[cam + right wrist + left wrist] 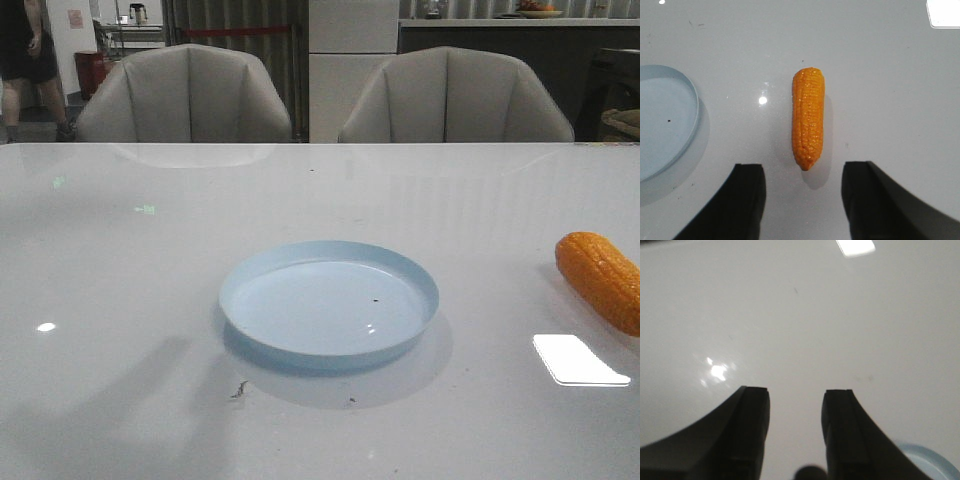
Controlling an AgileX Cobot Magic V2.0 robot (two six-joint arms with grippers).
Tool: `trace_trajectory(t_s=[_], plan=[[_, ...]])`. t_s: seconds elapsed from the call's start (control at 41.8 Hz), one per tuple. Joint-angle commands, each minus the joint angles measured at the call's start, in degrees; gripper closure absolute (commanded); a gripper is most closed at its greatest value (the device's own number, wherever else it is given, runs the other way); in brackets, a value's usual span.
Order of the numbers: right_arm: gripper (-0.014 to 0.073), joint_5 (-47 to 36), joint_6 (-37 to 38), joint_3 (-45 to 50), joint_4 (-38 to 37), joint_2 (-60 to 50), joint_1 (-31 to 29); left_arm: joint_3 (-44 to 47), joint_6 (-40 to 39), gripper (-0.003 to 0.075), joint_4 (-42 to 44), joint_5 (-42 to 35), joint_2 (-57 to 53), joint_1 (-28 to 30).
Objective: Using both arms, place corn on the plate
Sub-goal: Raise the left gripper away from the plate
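Right tool (802, 200) released above corn (808, 117), cob tip between its fingers.

Both the left pincer (795, 412) and right pincer (802, 187) have broad, matte-black, curved fingers.

You see the corn (602, 280), an orange cob with bumpy kernel rows and tapered ends, lying flat on the table at the right edge, well apart from the plate (328, 297). That round, shallow, pale blue plate sits upright mid-table, holding only a small dark speck.
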Motion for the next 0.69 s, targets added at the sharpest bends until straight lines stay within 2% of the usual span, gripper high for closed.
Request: trace_trajectory(t_s=[0.0, 0.191, 0.454, 0.55, 0.669], plan=[[0.0135, -4.1, 0.0, -1.7, 0.2, -0.2, -0.2, 0.1, 0.3, 0.0386, 3.2, -7.1, -8.3, 2.5], [0.0135, -3.8, 0.0, -1.7, 0.2, -0.1, -0.2, 13.0, 3.4, 0.0386, 5.8, -14.2, -18.8, 7.4], [0.0133, -3.4, 0.0, -1.7, 0.2, -0.1, -0.2, 51.1, 3.4, 0.0386, 5.8, -36.7, -38.0, 10.1], [0.0132, -3.5, 0.0, -1.9, -1.0, 0.3, -0.2, 63.0, 3.4, 0.0386, 5.6, -40.4, -44.7, 10.1], [0.0095, -3.3, 0.0, -2.9, -1.7, 2.9, -0.2, 72.5, 3.4, 0.0386, 5.1, -42.2, -51.7, 10.1]])
